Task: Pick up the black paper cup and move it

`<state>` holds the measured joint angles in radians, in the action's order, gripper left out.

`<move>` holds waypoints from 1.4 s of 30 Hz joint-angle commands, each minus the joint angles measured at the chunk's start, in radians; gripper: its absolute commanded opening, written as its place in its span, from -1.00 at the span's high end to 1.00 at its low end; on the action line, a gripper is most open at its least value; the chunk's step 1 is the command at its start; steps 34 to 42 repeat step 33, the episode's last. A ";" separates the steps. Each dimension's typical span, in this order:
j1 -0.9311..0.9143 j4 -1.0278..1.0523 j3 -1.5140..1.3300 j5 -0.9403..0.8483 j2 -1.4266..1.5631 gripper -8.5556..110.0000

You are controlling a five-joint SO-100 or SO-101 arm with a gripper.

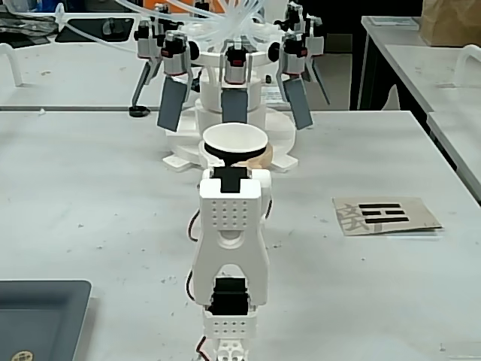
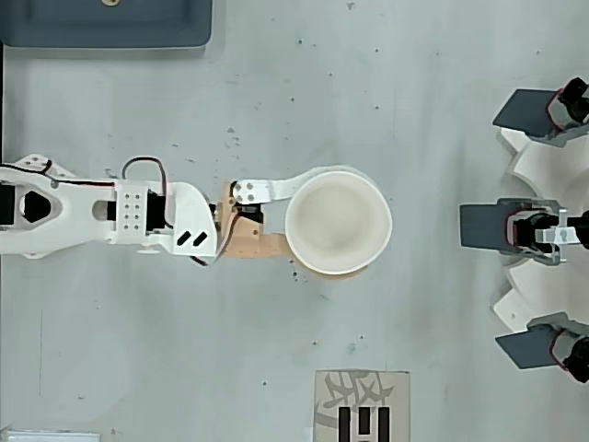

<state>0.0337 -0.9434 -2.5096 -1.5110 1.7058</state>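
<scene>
I see the jaws (image 2: 339,247) closed around the black paper cup (image 2: 338,220), holding it upright mid-surface (image 2: 414,92) in the overhead view, left of the 3-paddle white rig (image 2: 538,227).

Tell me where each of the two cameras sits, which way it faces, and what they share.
Fixed view: behind the arm's base, looking forward along the white arm to the black paper cup and the white machine with grey paddles.
Overhead view: above the table, looking straight down; the arm reaches in from the left, gripper around the cup.
Shared: arm, cup, machine, printed card and dark tray.
</scene>
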 commanded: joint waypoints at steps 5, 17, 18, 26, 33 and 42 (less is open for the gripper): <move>-0.006 0.087 0.225 0.003 -0.057 0.61; -0.014 0.147 0.391 0.003 -0.161 0.62; -0.014 0.150 0.402 0.003 -0.169 0.62; -0.014 0.167 0.448 0.003 -0.207 0.62; -0.014 0.167 0.449 0.003 -0.209 0.62; -0.014 0.167 0.449 0.003 -0.209 0.62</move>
